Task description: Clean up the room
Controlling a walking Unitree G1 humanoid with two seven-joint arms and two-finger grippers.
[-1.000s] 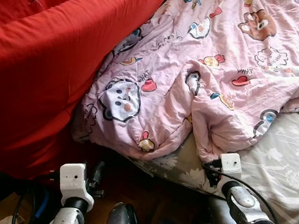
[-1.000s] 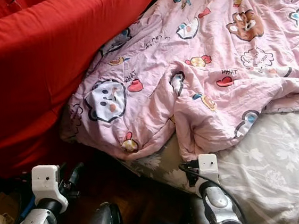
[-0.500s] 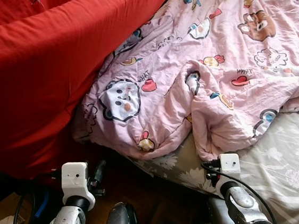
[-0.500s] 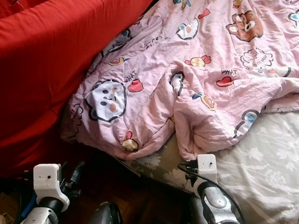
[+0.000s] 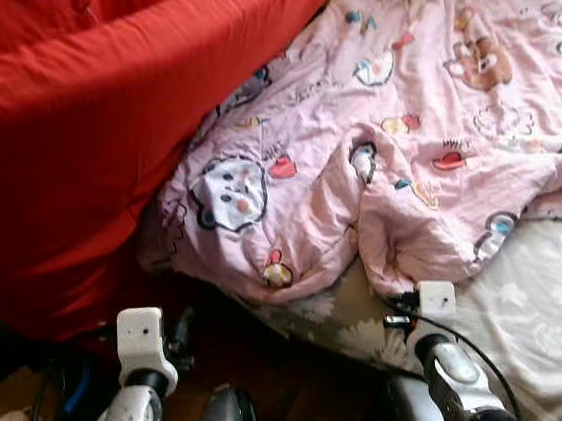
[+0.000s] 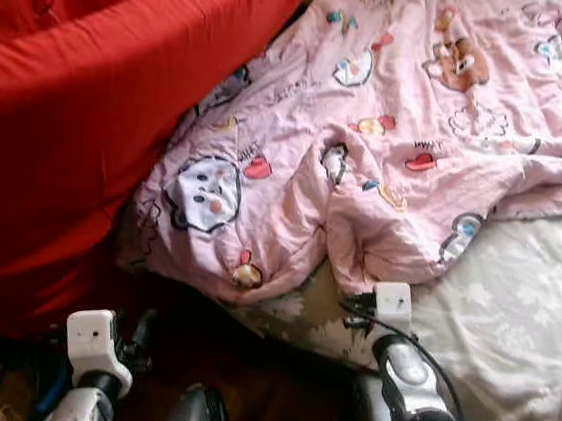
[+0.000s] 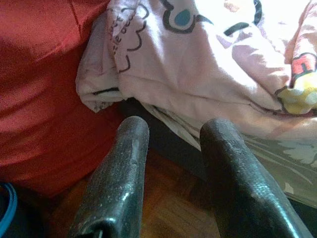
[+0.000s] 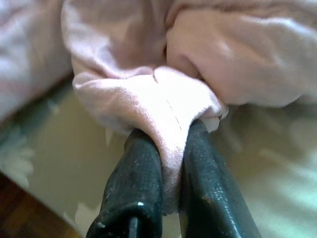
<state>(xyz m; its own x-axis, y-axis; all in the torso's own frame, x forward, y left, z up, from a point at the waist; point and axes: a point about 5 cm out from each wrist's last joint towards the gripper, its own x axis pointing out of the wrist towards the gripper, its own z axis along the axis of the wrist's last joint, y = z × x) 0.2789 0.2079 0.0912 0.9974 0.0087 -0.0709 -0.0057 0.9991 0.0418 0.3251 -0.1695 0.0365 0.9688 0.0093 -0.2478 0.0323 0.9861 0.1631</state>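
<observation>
Where the pink blanket (image 5: 385,149) stops short of the bed edge at lower centre, the right gripper (image 8: 171,163) pinches a fold of its hem between closed fingers, above the flowered sheet (image 5: 552,303). A red duvet (image 5: 83,141) fills the upper left, overlapping the blanket's left side. The left gripper (image 7: 173,148), fingers parted and holding nothing, hovers over bare wooden floor (image 7: 163,208) just beside the bed.
</observation>
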